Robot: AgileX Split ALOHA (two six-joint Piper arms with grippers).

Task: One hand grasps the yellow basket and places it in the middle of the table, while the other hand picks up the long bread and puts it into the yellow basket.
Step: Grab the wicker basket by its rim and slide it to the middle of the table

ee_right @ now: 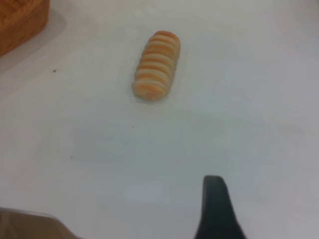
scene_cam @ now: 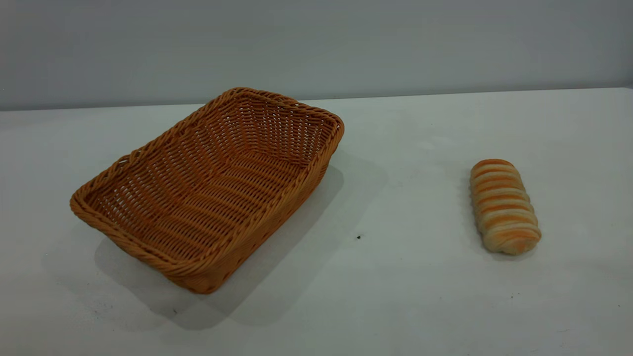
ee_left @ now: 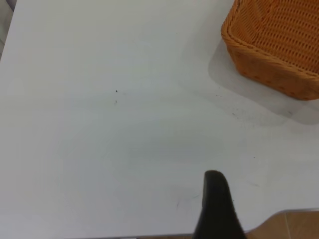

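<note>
Sitting on a plain white bench (scene_cam: 405, 296), a shallow rectangular yellow basket (scene_cam: 207, 190) of orange-tan wicker lies well to one side of the long bread (scene_cam: 503, 206), which is the landmark for everything else. Seen from the exterior camera, the basket is to the left of the bread and well apart from it, turned at an angle so that one corner points toward the camera. Its braided rim is whole and its woven floor holds nothing. The bread is an oblong roll with cream and orange-brown stripes running across it, lying flat on the bench with one rounded end toward the camera. A tiny dark speck (scene_cam: 358, 238) marks the white surface between the bread and the basket, nearer the basket.

Neither arm shows in the exterior view. In the left wrist view, one black fingertip of the left gripper (ee_left: 217, 206) pokes into the picture above bare bench, with a corner of the basket (ee_left: 274, 47) some way off; whether the jaws are spread or pressed together cannot be told. In the right wrist view, one black fingertip of the right gripper (ee_right: 215, 206) shows above bare bench, with the bread (ee_right: 156, 65) lying apart from it and untouched, and a corner of the basket (ee_right: 20, 22) beyond the bread. The state of these jaws cannot be told either.
</note>
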